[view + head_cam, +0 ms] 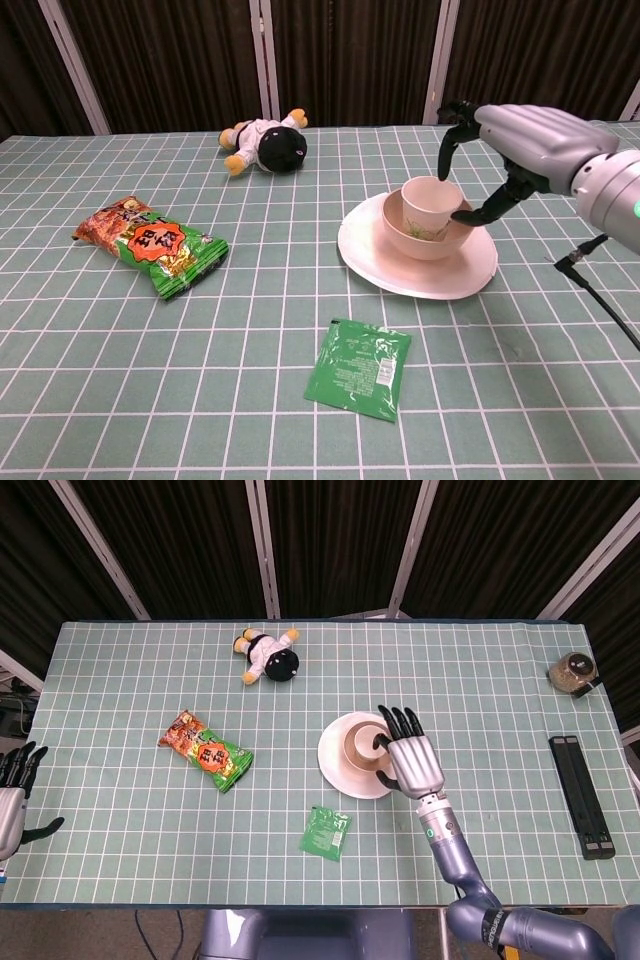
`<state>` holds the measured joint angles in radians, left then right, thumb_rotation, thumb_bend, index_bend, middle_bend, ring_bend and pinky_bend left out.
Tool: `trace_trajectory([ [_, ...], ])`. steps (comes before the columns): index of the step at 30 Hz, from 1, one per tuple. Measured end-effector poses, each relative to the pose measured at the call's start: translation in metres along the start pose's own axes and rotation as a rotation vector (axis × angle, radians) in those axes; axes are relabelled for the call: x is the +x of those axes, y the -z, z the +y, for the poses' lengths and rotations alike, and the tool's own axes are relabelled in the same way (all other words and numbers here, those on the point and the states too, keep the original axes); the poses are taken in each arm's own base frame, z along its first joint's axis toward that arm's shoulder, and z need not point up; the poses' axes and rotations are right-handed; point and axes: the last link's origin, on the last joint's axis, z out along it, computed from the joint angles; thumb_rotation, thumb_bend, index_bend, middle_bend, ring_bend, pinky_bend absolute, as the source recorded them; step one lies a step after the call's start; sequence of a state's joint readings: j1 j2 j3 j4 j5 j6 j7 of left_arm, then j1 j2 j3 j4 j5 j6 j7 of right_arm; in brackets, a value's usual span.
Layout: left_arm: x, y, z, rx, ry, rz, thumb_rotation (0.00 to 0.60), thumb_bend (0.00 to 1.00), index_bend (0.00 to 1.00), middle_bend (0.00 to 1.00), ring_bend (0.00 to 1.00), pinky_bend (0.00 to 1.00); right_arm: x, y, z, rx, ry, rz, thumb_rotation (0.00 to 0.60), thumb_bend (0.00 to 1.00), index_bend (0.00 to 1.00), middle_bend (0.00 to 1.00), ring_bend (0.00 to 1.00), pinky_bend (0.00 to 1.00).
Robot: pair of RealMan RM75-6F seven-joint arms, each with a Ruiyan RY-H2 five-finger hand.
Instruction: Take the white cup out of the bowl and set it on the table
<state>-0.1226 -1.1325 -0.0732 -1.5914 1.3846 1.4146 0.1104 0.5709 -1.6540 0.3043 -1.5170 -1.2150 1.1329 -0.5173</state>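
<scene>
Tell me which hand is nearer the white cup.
Right. The right hand hovers over the white cup in the bowl, fingers spread around it. The left hand sits at the table's far left edge.

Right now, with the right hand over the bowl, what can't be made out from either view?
- Head view: the right hand covers the right edge of the white cup and of the bowl.
- Chest view: whether the fingertips touch the white cup is unclear.
- Left hand: cut off by the head view's edge, absent from chest view.
- Jar contents: too small.
</scene>
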Motion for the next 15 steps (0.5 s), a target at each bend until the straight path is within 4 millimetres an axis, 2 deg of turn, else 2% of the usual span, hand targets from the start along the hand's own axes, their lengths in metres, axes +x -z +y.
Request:
trace_trajectory([
  [7,0.0,-0.001,-0.002,0.005,0.007,-0.005,0.6,0.0,0.0,0.0,0.0,0.0,-0.016,-0.009,-0.005,-0.012,0.01,-0.027,0.6,0.2,0.48,0.0,0.0,0.0],
  [15,0.0,-0.001,-0.003,0.005,0.012,-0.005,0.6,0.0,0.0,0.0,0.0,0.0,-0.026,-0.019,-0.007,-0.021,-0.001,-0.034,0.6,0.27,0.51,0.0,0.0,0.0],
])
